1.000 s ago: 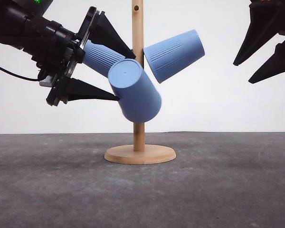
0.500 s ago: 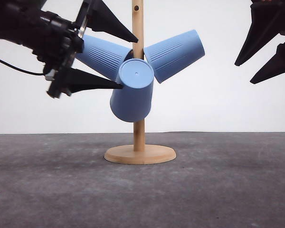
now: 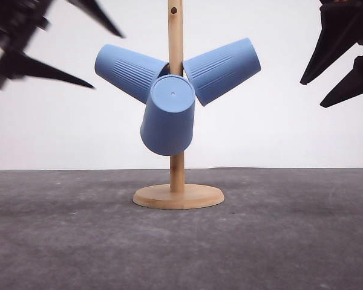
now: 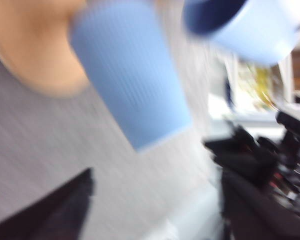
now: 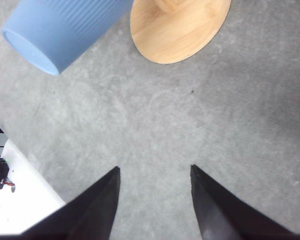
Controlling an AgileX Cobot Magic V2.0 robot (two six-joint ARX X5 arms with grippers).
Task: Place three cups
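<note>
We see the left wrist view smeared, its 2 cups (image 4: 132, 82) soft-edged. The left pincer (image 3: 106, 57) blurs, and the frame crops the right pincer (image 3: 311, 92).

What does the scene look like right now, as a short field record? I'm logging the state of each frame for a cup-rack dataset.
cups: three light-blue ribbed cups, all hung on the wooden rack
left cup: points up-left from the post
right cup: points up-right from the post
front cup: base toward the camera, mouth tilted down
wooden rack: upright post on a round base
left gripper: open, empty, clear of the cups
right gripper: open, empty, raised off to the right
table: dark grey
</note>
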